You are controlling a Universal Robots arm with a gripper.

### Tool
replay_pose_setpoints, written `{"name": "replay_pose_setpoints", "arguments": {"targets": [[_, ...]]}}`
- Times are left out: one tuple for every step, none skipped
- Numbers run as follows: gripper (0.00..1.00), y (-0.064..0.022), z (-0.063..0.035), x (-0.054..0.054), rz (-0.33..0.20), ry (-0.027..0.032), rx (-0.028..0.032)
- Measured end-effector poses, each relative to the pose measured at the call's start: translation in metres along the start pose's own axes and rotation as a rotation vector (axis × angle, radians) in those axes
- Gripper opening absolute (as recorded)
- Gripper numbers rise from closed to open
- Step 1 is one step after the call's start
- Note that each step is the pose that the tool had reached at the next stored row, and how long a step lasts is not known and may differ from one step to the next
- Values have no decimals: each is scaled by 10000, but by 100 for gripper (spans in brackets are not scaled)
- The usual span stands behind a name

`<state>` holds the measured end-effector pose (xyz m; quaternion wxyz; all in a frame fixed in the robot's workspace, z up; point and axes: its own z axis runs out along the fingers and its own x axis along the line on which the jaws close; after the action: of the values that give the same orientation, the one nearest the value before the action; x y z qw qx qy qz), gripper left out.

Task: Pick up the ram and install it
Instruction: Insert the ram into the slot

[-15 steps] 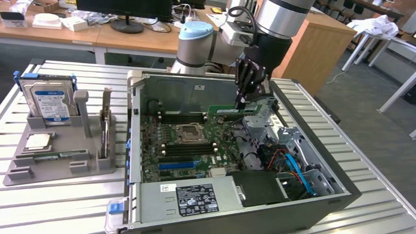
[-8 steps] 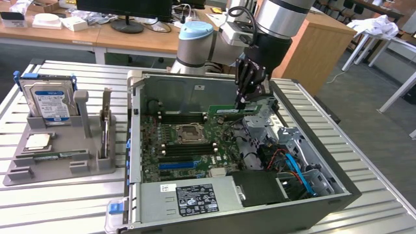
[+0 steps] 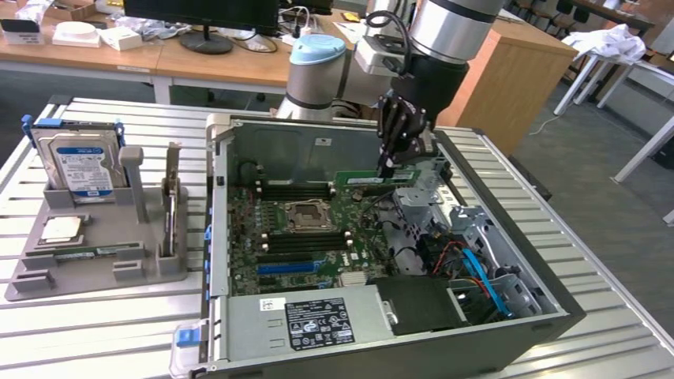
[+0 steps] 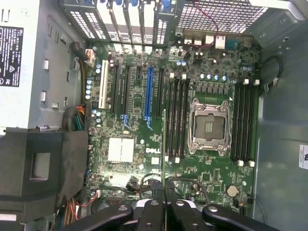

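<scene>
Risk as judged from the exterior view: a knock or a skewed seating. Ram (image 3: 375, 178) pinched by its upper edge between the pressed-together fingers of the gripper (image 3: 390, 167), held level above the far part of the motherboard (image 3: 252, 225) inside the open case (image 3: 506, 339). Could strike the metal drive cage (image 3: 427, 201) just beside its end on the exterior view's right, or brush the cables (image 3: 476, 268) nearer in. Well apart on the exterior view's left: grey holder (image 3: 106, 272) with hard drive (image 3: 82, 162), processor chip (image 3: 63, 229) and upright expansion card (image 3: 170, 201); nothing in the way there.

Seen from the wrist view: ram (image 4: 164, 144) edge-on, a thin green line reaching out from the gripper (image 4: 165, 204), hanging between the blue expansion slot (image 4: 148, 94) and the memory slots (image 4: 175, 118) next to the empty processor socket (image 4: 210, 126). Cannot tell whether lined up over a slot. Pressed down off-centre, could bend the board or jam against a latch; latch positions too small to read. Power supply (image 4: 43, 72) and black shroud (image 4: 43, 168) well clear.
</scene>
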<state>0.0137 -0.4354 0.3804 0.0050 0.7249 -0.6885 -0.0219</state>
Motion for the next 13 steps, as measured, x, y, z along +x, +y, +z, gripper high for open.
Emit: {"name": "replay_pose_setpoints", "arguments": {"targets": [[12,180,58,-8,0,-1,0],[12,182,61,-8,0,0,0],[12,185,64,-8,0,-1,0],[12,187,68,-8,1,-1,0],[12,190,72,-8,0,0,0],[12,192,76,-8,0,-1,0],[12,193,81,-8,-1,-1,0],[12,193,86,-8,-2,-1,0],[12,194,91,-8,-1,-1,0],[12,194,97,-8,-1,-1,0],[12,195,103,-8,0,-1,0],[12,194,110,-8,0,-1,0],[12,194,116,-8,0,-1,0]]}}
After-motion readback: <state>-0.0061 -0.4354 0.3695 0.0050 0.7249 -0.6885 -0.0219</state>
